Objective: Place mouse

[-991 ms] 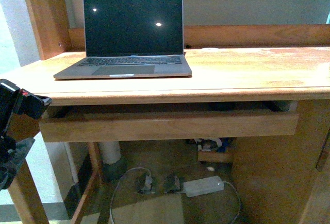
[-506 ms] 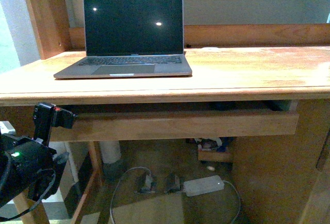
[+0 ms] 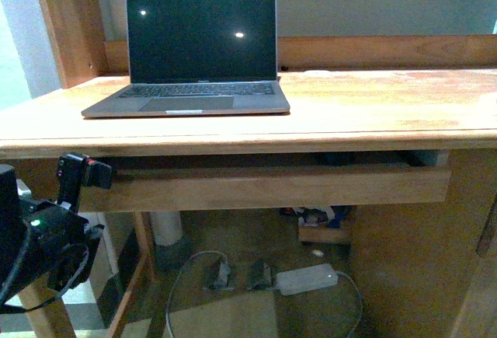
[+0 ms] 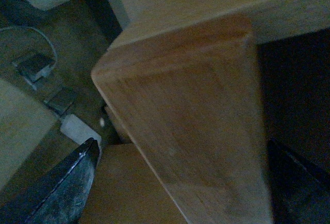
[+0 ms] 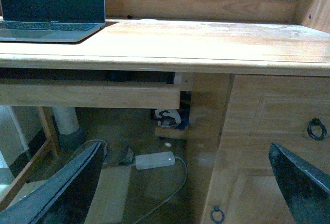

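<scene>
Currently I see left hand (image 4: 181, 149) spread wide astride the left end of the drawer front (image 3: 264, 186) under the desk (image 3: 373, 105); right hand (image 5: 185, 149) also spread, empty.

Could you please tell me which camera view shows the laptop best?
The front view: the laptop shows whole there, open, with its screen dark. The right wrist view catches only its lower screen and part of the base, cut off by the frame. The left wrist view shows none of it.
</scene>
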### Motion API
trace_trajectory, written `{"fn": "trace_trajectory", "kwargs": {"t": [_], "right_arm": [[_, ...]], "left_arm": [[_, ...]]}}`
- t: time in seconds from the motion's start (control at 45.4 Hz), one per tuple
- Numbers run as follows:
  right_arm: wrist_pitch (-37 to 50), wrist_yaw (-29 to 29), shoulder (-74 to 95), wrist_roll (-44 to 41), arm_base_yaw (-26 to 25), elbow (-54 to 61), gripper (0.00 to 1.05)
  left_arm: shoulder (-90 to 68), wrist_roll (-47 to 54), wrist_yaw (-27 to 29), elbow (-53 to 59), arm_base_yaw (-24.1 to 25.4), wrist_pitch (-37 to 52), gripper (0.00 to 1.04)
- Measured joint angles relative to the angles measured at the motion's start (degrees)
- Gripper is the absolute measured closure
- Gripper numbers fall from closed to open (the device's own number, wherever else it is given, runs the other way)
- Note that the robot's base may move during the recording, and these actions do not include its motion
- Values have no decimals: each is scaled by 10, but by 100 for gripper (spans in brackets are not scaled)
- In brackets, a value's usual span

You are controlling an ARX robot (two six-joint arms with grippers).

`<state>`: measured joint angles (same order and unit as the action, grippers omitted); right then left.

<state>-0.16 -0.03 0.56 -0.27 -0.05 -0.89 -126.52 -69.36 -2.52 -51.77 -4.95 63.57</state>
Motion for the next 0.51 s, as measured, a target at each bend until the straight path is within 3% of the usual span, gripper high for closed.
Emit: {"fn": "trace_trajectory", "kwargs": {"t": [0.506], "right_arm": [[0,0,0,0,0,0,7]], "left_arm": [[-23,17,22,-46,-22,-24,7]]}}
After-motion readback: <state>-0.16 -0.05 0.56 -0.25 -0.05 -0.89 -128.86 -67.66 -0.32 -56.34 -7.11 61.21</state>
